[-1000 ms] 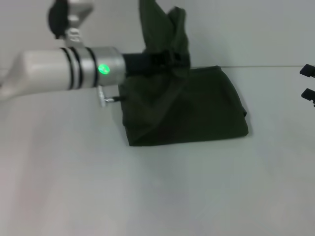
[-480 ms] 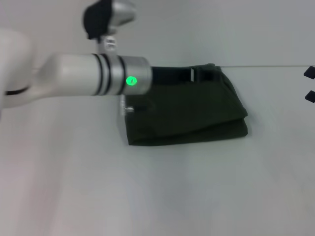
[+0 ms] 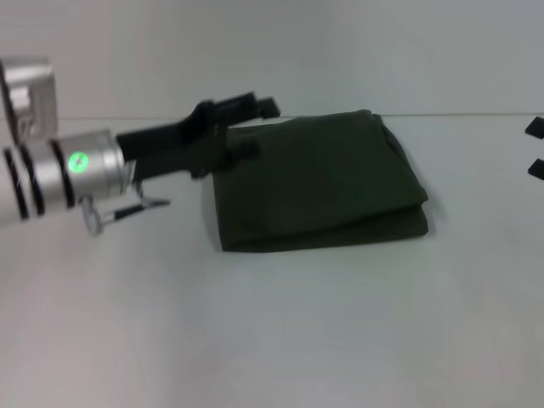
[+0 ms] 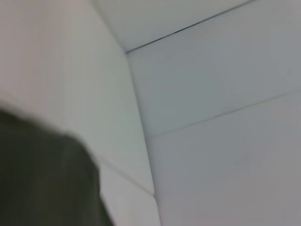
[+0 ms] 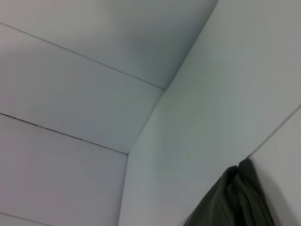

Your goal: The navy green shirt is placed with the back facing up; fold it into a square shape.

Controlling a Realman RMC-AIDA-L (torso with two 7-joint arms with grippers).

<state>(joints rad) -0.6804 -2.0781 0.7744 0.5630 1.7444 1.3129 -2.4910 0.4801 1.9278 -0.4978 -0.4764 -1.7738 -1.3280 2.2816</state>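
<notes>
With the left gripper (image 3: 255, 127) open and empty at the navy green shirt's (image 3: 327, 183) upper-left edge, you risk snagging and unfolding the top layer; the right gripper's (image 3: 535, 149) fingers cannot be judged.

The left arm (image 3: 51, 174) was a silver-white cylinder with black rings and a green light. Its tool (image 3: 242, 127) was black. A small metal screw stuck out underneath.
</notes>
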